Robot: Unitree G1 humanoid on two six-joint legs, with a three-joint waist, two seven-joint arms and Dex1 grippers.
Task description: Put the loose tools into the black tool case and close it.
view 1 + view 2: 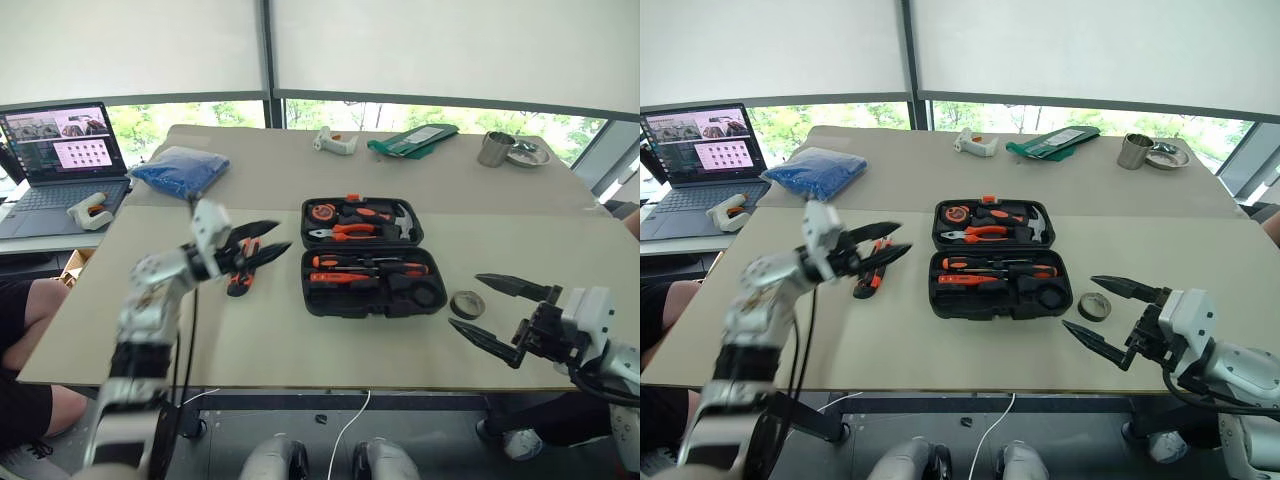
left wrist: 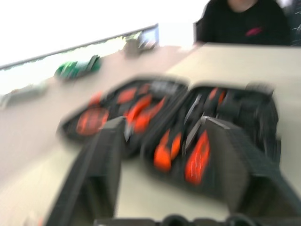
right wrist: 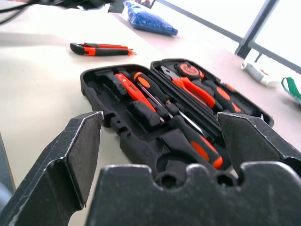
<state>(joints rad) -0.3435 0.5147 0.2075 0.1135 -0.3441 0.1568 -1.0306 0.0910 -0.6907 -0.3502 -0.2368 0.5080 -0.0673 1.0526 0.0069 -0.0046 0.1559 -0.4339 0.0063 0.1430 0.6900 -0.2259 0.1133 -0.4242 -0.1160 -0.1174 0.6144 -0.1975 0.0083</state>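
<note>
The black tool case (image 1: 372, 258) lies open near the middle of the beige surface (image 1: 300, 340), its two halves side by side, the far half holding the pliers (image 1: 348, 232), hammer (image 1: 405, 218) and tape measure (image 1: 322, 211). In the near half, the orange-and-black-handled screwdrivers (image 1: 345, 270) rest in their recesses. The orange-black utility knife (image 1: 240, 268) lies on the surface to the left of the case, well apart from it. The small dark tape roll (image 1: 467, 304) lies on the surface just beside the case's near right corner.

The left gripper (image 1: 262, 242) is raised above the surface over the utility knife, forearm bent inward, its fingers pointing level toward the case; the fingers stand apart and hold nothing. The right gripper (image 1: 497, 312) hovers near the right front edge of the surface, beside the tape roll, pointing level and inward toward the case, its fingers spread wide and empty.

At the far left, a laptop (image 1: 62, 165) and a white glue gun (image 1: 88, 211) rest beside a blue bag (image 1: 181, 169). A second glue gun (image 1: 334, 142), a green item (image 1: 412, 139) and a metal cup (image 1: 494, 148) stand along the far edge.
</note>
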